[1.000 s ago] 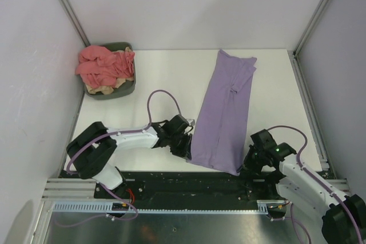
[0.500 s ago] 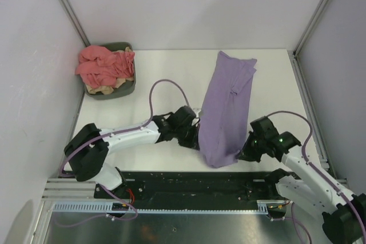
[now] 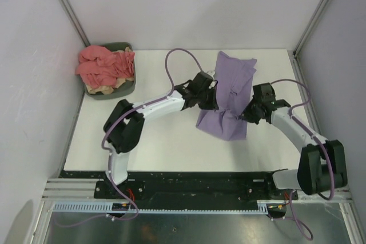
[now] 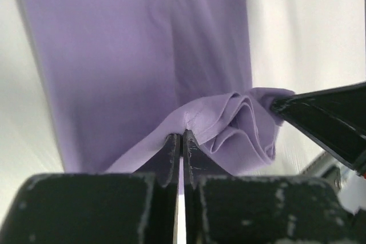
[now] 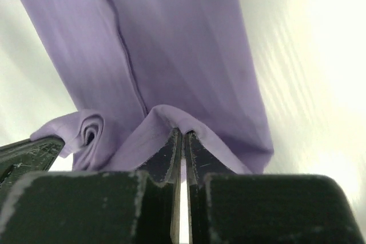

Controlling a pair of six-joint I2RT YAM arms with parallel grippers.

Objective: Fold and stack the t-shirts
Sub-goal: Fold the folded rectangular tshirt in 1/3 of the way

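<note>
**Hem lifted and carried toward the far end**

Both arms had swung out from the near side in the last second. They had drawn the near hem of the lavender t-shirt (image 3: 231,92) up and away until it was not far short of level with the bin (image 3: 108,95).

In the bin itself, salmon-pink shirts (image 3: 106,66) lay heaped over a tan shirt (image 3: 103,88), not yet folded. To the right of the bin, the left gripper (image 3: 213,98) was clamped on the left corner of the hem. Its wrist view showed the fingers pressed together on a bunched edge of cloth (image 4: 182,138). Further right, the lavender t-shirt hung slack between the two grippers. Its far part lay flat on the table (image 3: 160,135), and a sagging fold drooped on the near side. Furthest from the bin, the right gripper (image 3: 247,114) pinched the other corner just as tightly, with its fingers closed on a ridge of fabric (image 5: 183,135).

The step in hand appeared to be the lengthwise half-fold. To do it well, both grippers should probably travel at the same pace and height so the hem stays square. The cloth between them should be kept lightly taut so the bunching smooths out. The hem should be lowered onto the far end before either gripper lets go. Uneven travel would likely leave a skewed, wrinkled fold that stacks badly.
</note>
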